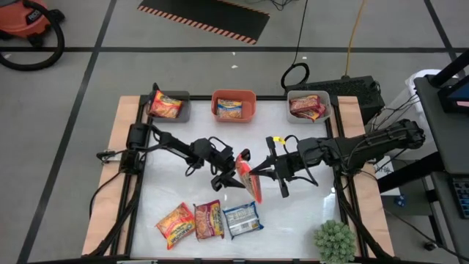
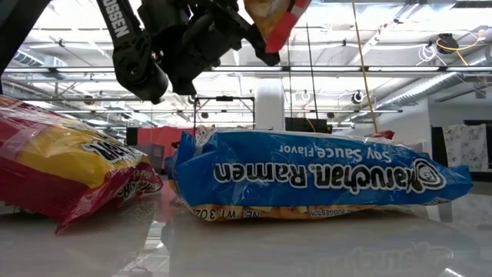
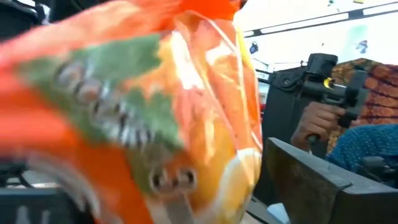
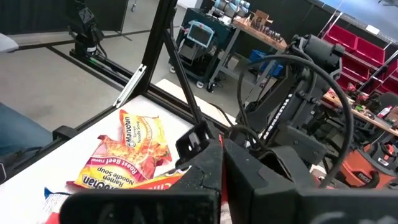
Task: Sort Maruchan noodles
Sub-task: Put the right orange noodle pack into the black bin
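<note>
White tabletop (image 1: 293, 220) carried three bins at the far edge, each already holding a packet. At table centre, left gripper (image 1: 233, 174) was closing on the orange packet pinched by right gripper (image 1: 258, 173), lifted clear: apparently a handover. Next move likely requires left gripper to close, then right gripper to release. Three packets (image 1: 209, 220) remained unsorted near the front edge.

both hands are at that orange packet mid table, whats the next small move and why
Probably the left hand should finish closing, then the right hand let go so the left hand alone carries the orange packet to the orange bin. Both hands meet at the packet above the table, and that bin already holds a blue-and-orange packet.
</note>
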`<state>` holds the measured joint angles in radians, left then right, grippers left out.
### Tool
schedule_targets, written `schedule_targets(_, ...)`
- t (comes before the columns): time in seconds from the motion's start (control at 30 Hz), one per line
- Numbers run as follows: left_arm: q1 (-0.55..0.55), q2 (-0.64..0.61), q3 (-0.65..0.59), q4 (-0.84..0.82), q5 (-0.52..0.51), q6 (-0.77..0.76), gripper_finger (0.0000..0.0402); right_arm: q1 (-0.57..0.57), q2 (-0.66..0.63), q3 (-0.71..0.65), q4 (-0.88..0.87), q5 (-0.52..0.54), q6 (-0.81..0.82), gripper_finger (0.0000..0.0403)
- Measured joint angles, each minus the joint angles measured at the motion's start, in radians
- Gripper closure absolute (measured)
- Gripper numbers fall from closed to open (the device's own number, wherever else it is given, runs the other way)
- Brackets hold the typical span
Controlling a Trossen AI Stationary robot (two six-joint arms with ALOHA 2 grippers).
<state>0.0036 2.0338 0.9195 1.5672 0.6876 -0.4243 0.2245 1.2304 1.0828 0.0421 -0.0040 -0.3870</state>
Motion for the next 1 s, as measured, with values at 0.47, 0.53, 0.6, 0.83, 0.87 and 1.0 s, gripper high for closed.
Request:
schedule_targets(0.47,0.010,0.000,0.000,-0.035,0.014,0.000,0.0267,0.000,0.000,0.000,-0.011,0.006,-0.001,0.0403)
schedule_targets(0.53,0.012,0.000,0.000,-0.035,0.021,-0.002,0.0274,0.000,0.000,0.000,-0.011,0.006,-0.001,0.0403)
schedule_targets(0.6,0.015,0.000,0.000,-0.036,0.026,-0.004,0.0275,0.000,0.000,0.000,-0.011,0.006,-0.001,0.0403)
schedule_targets(0.83,0.061,0.000,0.000,-0.036,0.027,-0.036,0.0270,0.000,0.000,0.000,-0.012,0.114,0.034,0.0401)
schedule_targets(0.87,0.069,0.000,0.000,-0.036,0.027,-0.050,0.0270,0.000,0.000,0.000,-0.015,0.143,0.041,0.0400)
schedule_targets(1.0,0.098,0.000,0.000,-0.051,0.027,-0.097,0.0269,0.000,0.000,0.000,-0.032,0.237,0.071,0.0387)
